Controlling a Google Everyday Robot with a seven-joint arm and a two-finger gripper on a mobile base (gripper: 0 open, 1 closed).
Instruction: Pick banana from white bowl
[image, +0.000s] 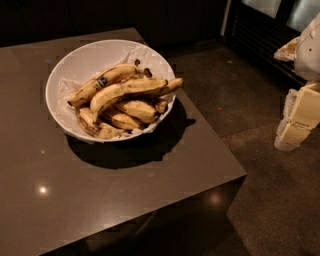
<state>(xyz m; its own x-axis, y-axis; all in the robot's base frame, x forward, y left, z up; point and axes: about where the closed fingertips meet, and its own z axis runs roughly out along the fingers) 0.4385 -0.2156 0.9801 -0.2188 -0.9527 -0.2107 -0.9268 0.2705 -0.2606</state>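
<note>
Over at the right edge of the view, there's the gripper (296, 122) — pale cream blocks hanging above the dark floor (260, 100), off the table (125, 200) and well apart from the fruit; whether it's wide or narrow, I cannot tell from here, and it's carrying nothing I can see. Moving left across the table's corner, we reach the white bowl (85, 52), sitting on the brown tabletop towards its far side, crumpled white paper (67, 87) lining it. And there's the banana (132, 89) — the long curved one, lying on top of the pile, its right tip reaching over the bowl's right rim. Just behind it and touching, the banana with a dark sticker (102, 82). Beneath, the shorter spotted bananas (135, 110) are bunched against the near wall.
</note>
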